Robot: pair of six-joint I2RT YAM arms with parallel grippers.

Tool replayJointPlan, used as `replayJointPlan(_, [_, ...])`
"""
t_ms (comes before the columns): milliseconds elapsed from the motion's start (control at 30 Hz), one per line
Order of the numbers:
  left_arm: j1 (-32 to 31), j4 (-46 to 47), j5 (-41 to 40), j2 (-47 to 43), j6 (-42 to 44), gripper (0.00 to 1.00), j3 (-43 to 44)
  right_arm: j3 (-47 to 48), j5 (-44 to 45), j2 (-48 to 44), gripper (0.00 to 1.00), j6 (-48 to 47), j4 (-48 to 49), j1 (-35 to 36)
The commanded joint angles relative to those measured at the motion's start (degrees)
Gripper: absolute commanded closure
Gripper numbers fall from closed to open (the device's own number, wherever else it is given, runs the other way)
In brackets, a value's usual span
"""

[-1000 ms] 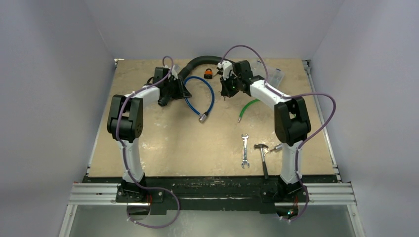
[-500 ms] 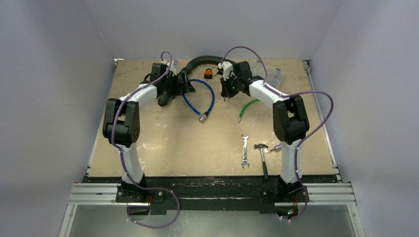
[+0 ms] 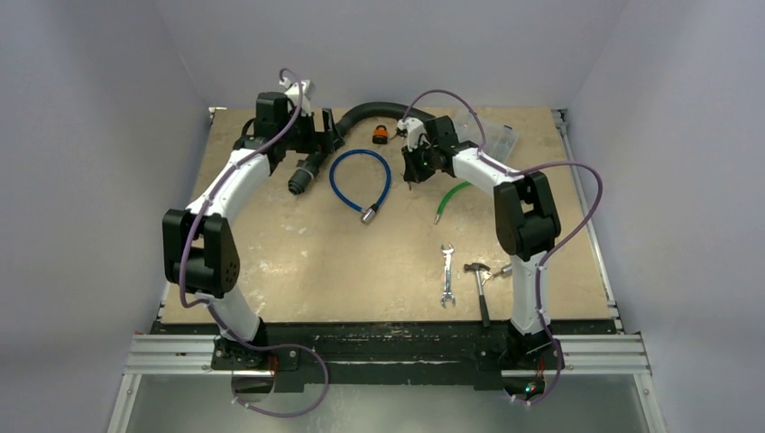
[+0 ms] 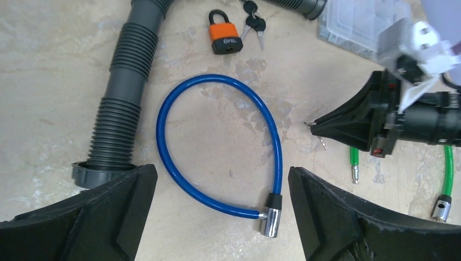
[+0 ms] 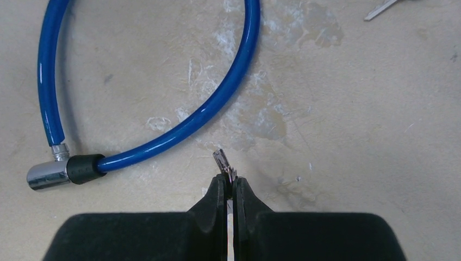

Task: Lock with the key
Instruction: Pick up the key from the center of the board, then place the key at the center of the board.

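Pale walls enclose a scuffed beige tabletop (image 3: 298, 262), and a blue cable lock (image 4: 212, 77) lies in a loop near its far edge, both ends meeting at a chrome head (image 4: 270, 217). The right pincer (image 5: 229, 182) is closed on a small metal key (image 5: 223, 161), just right of the loop and outside it, key tip pointing at the cable. I cannot tell whether the tip touches the tabletop. The left pincer (image 4: 220, 171) hangs over the grey hose with its jaws spread wide, gripping nothing.

An orange padlock (image 4: 224, 38) lies just beyond the loop with a bunch of keys (image 4: 253, 24) beside it. A grey ribbed hose (image 4: 122, 109) runs along the loop's left side. A green cable (image 4: 448, 168) lies right of the loop, past the right pincer. A wrench (image 3: 447, 275) and hammer (image 3: 481, 289) lie well nearer the arm bases.
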Motion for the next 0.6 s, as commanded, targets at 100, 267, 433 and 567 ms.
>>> replayJointPlan(100, [0.3, 0.7, -4.2, -7.9, 3.0, 0.0, -1.1, 1.6, 0.5, 2.6, 0.9, 1.0, 1.1, -0.1])
replayJointPlan(267, [0.3, 1.1, -3.5, -9.6, 2.7, 0.0, -2.4, 2.7, -0.2, 3.5, 0.75, 0.9, 0.7, -0.1])
replayJointPlan(433, [0.3, 2.6, -2.8, -10.7, 2.7, 0.0, -3.7, 2.9, -4.1, 1.0, 0.46, 1.4, 0.3, -0.1])
replayJointPlan(567, [0.3, 2.5, -0.7, -11.1, 3.8, 0.0, -4.0, 3.1, -5.7, -4.5, 0.38, -1.3, -3.1, -0.9])
